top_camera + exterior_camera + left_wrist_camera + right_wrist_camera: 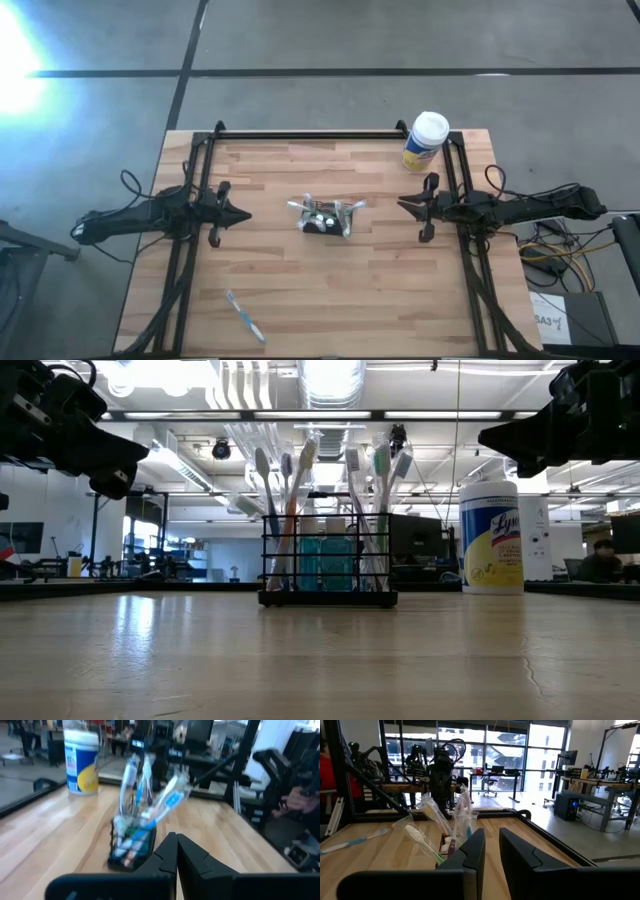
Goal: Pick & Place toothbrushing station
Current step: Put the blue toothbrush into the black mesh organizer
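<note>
The toothbrushing station (325, 220) is a small black mesh-sided holder with several toothbrushes standing in it. It rests on its base at the middle of the wooden table and also shows in the low view (327, 560). My left gripper (243, 215) is shut and hovers to the holder's left, pointing at it; the holder lies ahead of its fingertips in the left wrist view (131, 847). My right gripper (403, 204) hovers to the holder's right, pointing at it, with a narrow gap between its fingers (492, 837). Both are above the table and touch nothing.
A white-lidded, yellow-labelled round canister (425, 142) stands at the table's far right. A loose toothbrush (244, 316) lies near the front left edge. Black frame rails run along the far, left and right edges. Bare wood lies around the holder.
</note>
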`<state>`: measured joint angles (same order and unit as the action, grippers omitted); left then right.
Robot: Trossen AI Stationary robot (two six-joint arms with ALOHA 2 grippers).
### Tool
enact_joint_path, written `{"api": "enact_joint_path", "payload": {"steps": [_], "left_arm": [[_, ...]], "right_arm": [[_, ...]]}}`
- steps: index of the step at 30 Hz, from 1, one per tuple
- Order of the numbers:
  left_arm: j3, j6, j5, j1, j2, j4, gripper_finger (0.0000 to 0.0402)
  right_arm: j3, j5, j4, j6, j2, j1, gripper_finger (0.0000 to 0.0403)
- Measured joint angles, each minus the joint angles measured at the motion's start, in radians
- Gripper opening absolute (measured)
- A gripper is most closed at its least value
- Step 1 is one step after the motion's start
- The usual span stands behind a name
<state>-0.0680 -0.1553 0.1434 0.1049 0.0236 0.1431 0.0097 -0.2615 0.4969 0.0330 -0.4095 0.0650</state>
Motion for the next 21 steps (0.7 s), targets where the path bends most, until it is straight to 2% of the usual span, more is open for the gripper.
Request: {"api": "enact_joint_path", "payload": {"steps": [2, 5, 9, 12, 15, 21], "left_arm": [[-0.027, -0.005, 0.008, 0.0, 0.016, 0.038, 0.0005], [-0.133, -0.022, 0.05, -0.006, 0.068, 0.074, 0.0005], [-0.255, -0.025, 0.051, -0.037, 0.179, 0.195, 0.0005], [-0.336, -0.054, 0.044, -0.067, 0.259, 0.223, 0.0005], [-0.393, -0.078, 0.036, -0.109, 0.346, 0.277, 0.0005], [-0.465, -0.16, -0.052, -0.239, 0.487, 0.398, 0.0005]], "right_arm": [[0.0, 0.0, 0.003, 0.0, 0.0, 0.0, 0.0054], [0.0, -0.001, 0.009, -0.017, 0.0, 0.0, 0.0054], [0.0, -0.001, 0.035, -0.006, 0.0, 0.0, 0.0054], [0.0, -0.002, 0.048, -0.01, 0.002, -0.001, 0.0054], [0.0, -0.002, 0.047, -0.026, 0.001, 0.0, 0.0054], [0.0, 0.002, 0.068, -0.033, 0.001, 0.0, 0.0054]]}}
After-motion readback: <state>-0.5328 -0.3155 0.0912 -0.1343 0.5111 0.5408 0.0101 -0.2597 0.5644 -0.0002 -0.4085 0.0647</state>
